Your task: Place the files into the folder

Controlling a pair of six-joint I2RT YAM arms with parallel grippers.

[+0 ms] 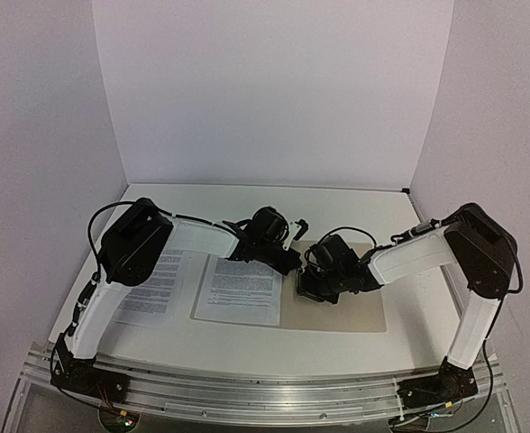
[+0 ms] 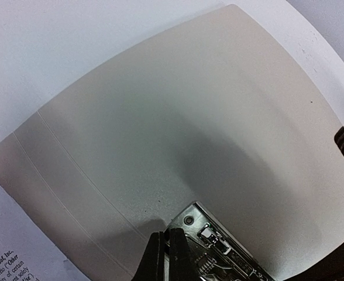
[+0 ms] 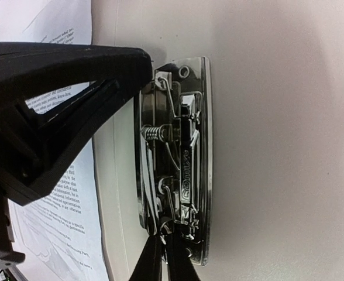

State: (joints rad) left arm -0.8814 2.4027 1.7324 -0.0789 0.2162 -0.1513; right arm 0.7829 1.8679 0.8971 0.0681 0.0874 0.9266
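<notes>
The tan folder (image 1: 348, 308) lies open on the table, its metal clip (image 3: 183, 152) along the inner spine. One printed file (image 1: 240, 289) lies against the folder's left side, and a second file (image 1: 152, 290) lies further left. My left gripper (image 2: 163, 257) is shut on the clip's upper corner (image 2: 219, 246). It shows from the top (image 1: 292, 263) and as a black frame in the right wrist view (image 3: 72, 88). My right gripper (image 3: 163, 257) is shut on the clip's other end, just right of the left one in the top view (image 1: 308, 287).
White walls close the back and both sides of the white table (image 1: 247, 203). Both arms reach inward and meet at the folder's spine. Printed text shows at the edge of the left wrist view (image 2: 8, 264) and of the right wrist view (image 3: 61, 222).
</notes>
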